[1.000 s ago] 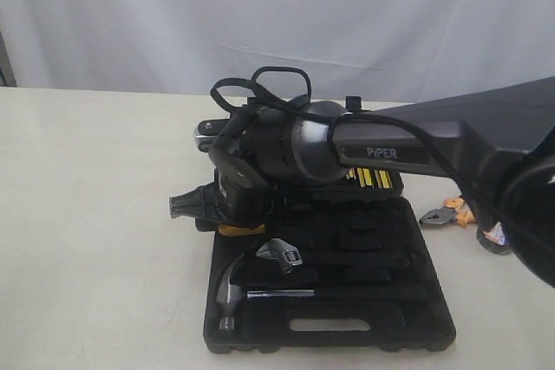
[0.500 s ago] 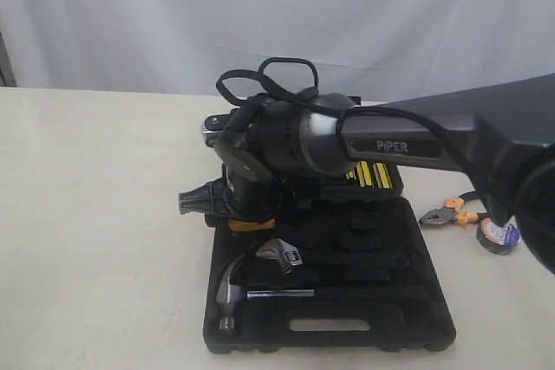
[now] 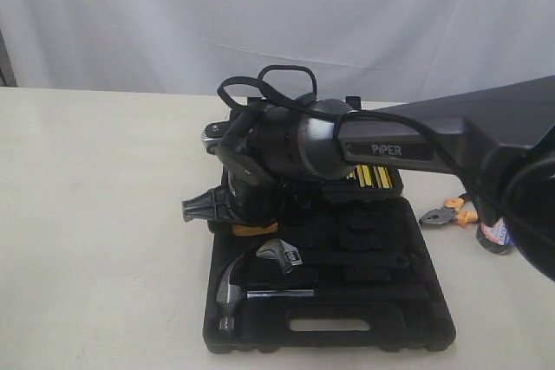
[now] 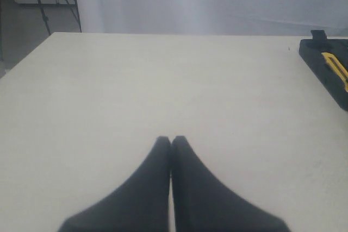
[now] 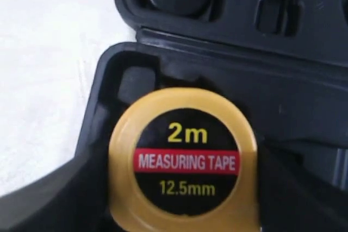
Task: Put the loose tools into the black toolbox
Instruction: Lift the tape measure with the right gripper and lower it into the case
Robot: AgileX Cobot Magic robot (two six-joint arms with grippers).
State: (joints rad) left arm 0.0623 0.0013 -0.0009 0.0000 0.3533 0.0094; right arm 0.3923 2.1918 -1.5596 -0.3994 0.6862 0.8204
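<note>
- One tool in hand: the tape measure (image 5: 185,158), yellow, is clamped by its sides between the right fingers (image 5: 49,199), with its face to the right wrist camera.
- Position: it hangs over a corner recess of the toolbox (image 3: 329,335), in the half that carries the handle cutout, close by the hinge line. Whether it touches the tray cannot be told.
- Step, by judgement: stowing the tape measure, with release not yet made.
- Next move calls for squaring the body to the recess beneath and lowering until it seats. The fingers then spread and lift straight up, clear of the case wall.
- Left fingers (image 4: 157,188): pressed together, holding nothing, over bare bench (image 4: 136,91) and well apart from the toolbox.
- Two tools wait on the bench to the right of the toolbox: the pliers (image 3: 447,212) and, just beside them, the tape roll (image 3: 494,236), partly hidden by the arm (image 3: 486,127).
- Knife: not identified with certainty. A yellow strip at the toolbox edge in the left wrist view may be it.
- Already in slots: hammer (image 3: 234,288), wrench (image 3: 279,255), screwdrivers (image 3: 373,178).
- Writing, tape measure face: "2m", "MEASURING TAPE" on a red band, "12.5mm".
- Writing, arm: "PiPER" in white.
- Tape roll label: too small to read.
</note>
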